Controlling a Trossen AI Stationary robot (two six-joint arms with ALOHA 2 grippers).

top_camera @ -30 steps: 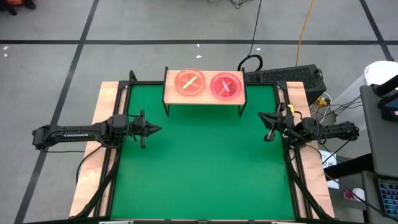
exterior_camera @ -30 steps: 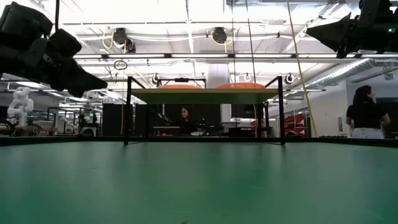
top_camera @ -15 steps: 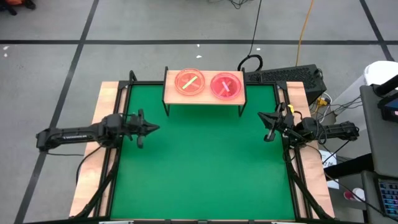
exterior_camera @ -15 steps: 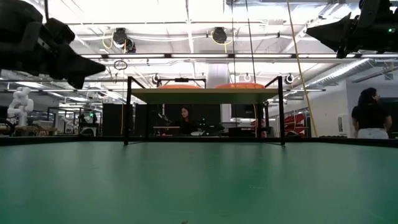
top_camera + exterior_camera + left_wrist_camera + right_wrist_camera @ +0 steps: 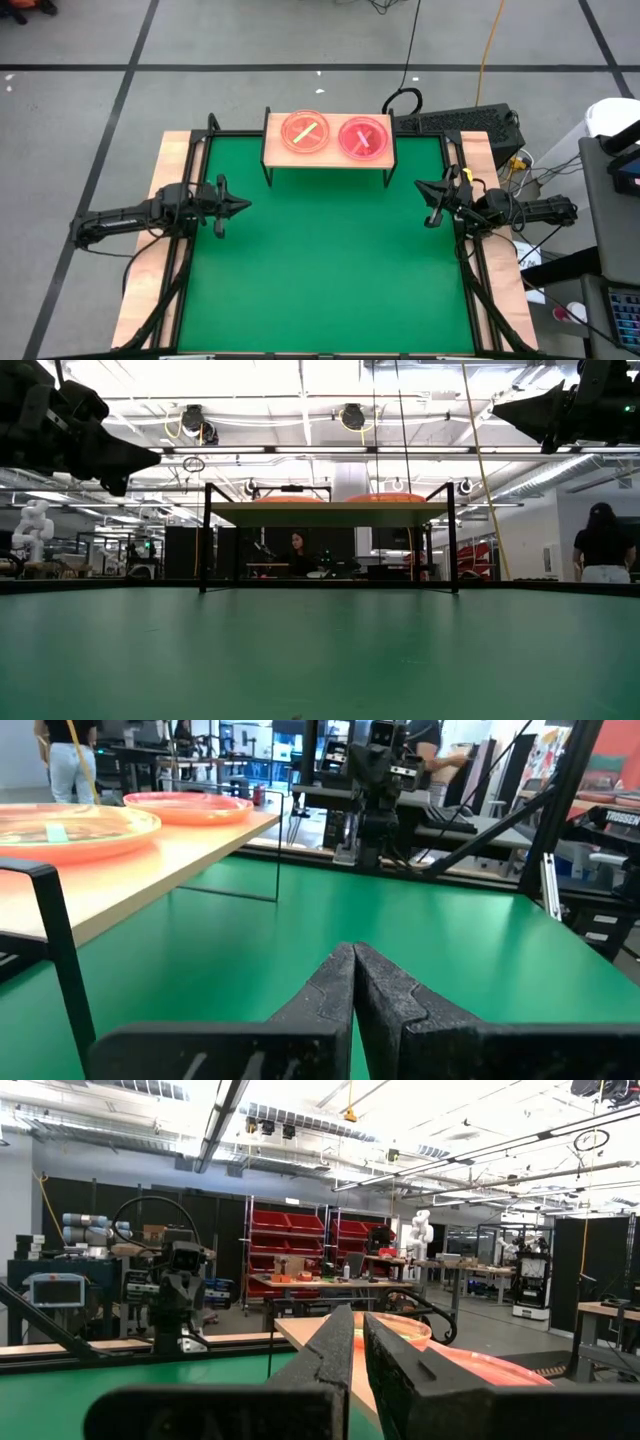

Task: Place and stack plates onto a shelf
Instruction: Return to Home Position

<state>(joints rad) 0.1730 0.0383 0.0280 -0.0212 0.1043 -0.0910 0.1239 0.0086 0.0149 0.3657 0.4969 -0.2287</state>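
The light-wood shelf [image 5: 328, 157] stands on black legs at the far middle of the green mat. Two stacks of plates rest on it: an orange stack with a yellow stripe [image 5: 305, 132] on its left and a pink stack [image 5: 363, 137] on its right. In the low view both stacks show as low mounds [image 5: 290, 498] [image 5: 385, 497] on the shelf board [image 5: 328, 513]. My left gripper [image 5: 244, 206] hovers shut over the mat's left part, near of the shelf's left end. My right gripper [image 5: 420, 186] hovers shut over the mat's right edge. Both are empty.
The green mat [image 5: 320, 270] spreads bare between the arms and toward the near edge. A black frame rail [image 5: 185, 270] runs along each side of it. A keyboard [image 5: 470, 122] and cables lie beyond the far right corner. People stand in the room behind [image 5: 600, 545].
My left gripper has drawn back a little toward the table's left edge and has risen, staying shut. The plates and the shelf have not moved.
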